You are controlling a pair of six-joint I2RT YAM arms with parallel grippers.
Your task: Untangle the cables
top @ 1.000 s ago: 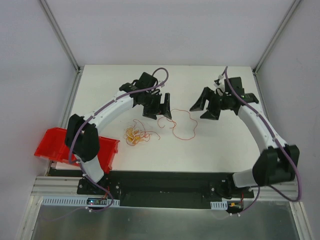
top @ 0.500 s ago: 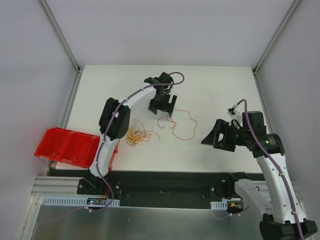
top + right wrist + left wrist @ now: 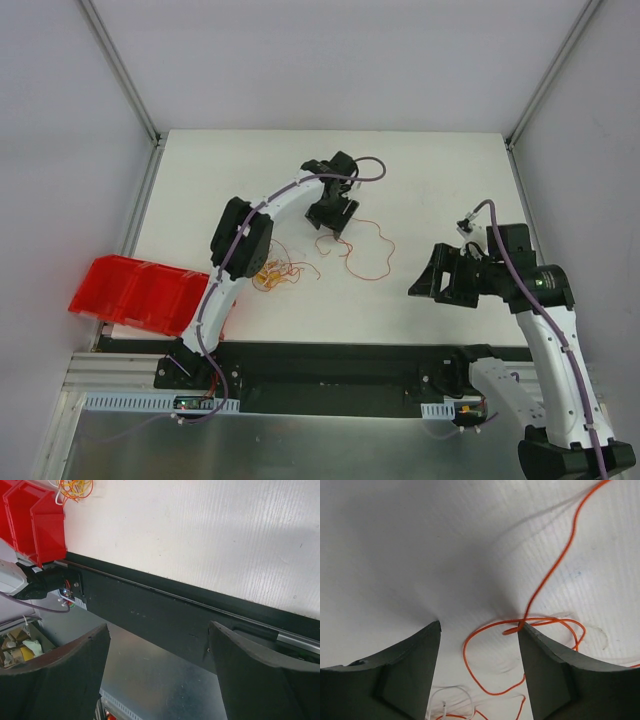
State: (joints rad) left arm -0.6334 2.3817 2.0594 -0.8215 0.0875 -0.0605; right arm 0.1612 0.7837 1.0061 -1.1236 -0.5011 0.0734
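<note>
The left gripper (image 3: 330, 215) stands over the far-left end of the red cable (image 3: 541, 587), jaws apart and nothing clamped. In the wrist view the cable's small loop lies off-centre in the gap, just beside the right finger (image 3: 555, 670). From there the strand runs away up and to the right. The rest of it lies toward the right arm.

The yellow tangle (image 3: 272, 270) lies near the left arm's elbow.

The right gripper (image 3: 440, 280) is wide open, empty, and well apart from both, so the left arm is judged nearer.
</note>
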